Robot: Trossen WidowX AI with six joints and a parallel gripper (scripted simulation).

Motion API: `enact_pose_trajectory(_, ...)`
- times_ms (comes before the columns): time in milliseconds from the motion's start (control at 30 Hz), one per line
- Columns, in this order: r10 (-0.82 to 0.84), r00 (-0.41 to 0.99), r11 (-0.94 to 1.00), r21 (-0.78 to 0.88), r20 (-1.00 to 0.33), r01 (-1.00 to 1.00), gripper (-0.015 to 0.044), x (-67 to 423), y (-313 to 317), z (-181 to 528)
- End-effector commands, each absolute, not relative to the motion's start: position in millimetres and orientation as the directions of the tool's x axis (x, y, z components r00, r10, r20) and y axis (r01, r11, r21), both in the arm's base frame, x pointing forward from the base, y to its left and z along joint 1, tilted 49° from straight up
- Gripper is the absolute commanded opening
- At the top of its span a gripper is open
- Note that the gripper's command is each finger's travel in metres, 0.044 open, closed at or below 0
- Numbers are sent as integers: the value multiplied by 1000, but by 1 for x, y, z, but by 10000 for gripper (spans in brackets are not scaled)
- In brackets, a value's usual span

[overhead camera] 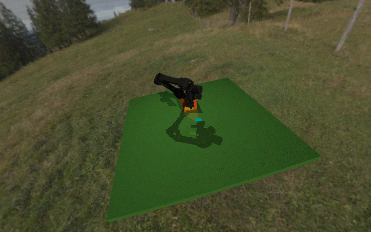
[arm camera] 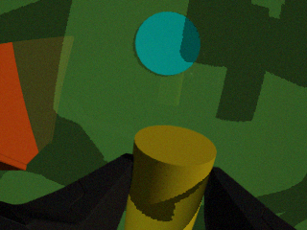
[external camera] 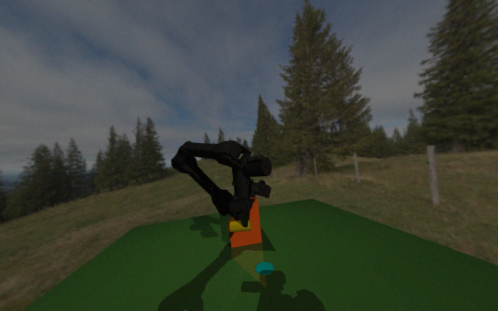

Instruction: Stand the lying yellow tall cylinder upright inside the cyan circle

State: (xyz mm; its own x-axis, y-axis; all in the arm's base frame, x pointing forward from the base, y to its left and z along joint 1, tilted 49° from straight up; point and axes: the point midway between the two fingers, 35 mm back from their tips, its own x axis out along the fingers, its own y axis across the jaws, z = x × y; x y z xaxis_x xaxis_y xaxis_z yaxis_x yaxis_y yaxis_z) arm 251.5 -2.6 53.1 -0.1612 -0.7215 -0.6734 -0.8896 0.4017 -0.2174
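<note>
The yellow tall cylinder [overhead camera: 188, 109] [external camera: 238, 226] [arm camera: 168, 184] is held roughly level, on its side, above the green surface. My gripper [overhead camera: 190, 108] [external camera: 246, 224] [arm camera: 171, 171] is shut on it, one finger on each side near one end in the wrist view. The cyan circle [overhead camera: 198, 120] [external camera: 264, 266] [arm camera: 160, 43] lies flat on the surface, with nothing standing on it; a shadow falls across part of it. In the top and exterior views the circle is lower and to the right of the gripper. The cylinder's far end is cut off in the wrist view.
An orange wedge-like block [overhead camera: 194, 106] [external camera: 252, 236] [arm camera: 11, 105] stands behind the gripper and cylinder in the top and exterior views, and at the left in the wrist view. A translucent yellowish patch and the arm's shadow lie on the green surface [overhead camera: 239, 129] [external camera: 321, 238] near the circle.
</note>
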Motion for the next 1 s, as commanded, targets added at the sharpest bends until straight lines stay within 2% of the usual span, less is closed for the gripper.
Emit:
enact_pose_trajectory(0,-721,-162,417,-234,-673,-878,105,255,6,44)
enact_pose_trajectory(433,-728,-164,444,-276,-665,-852,105,259,26,19)
enact_pose_trajectory(967,-646,-214,510,-206,-733,-835,105,251,20,14)
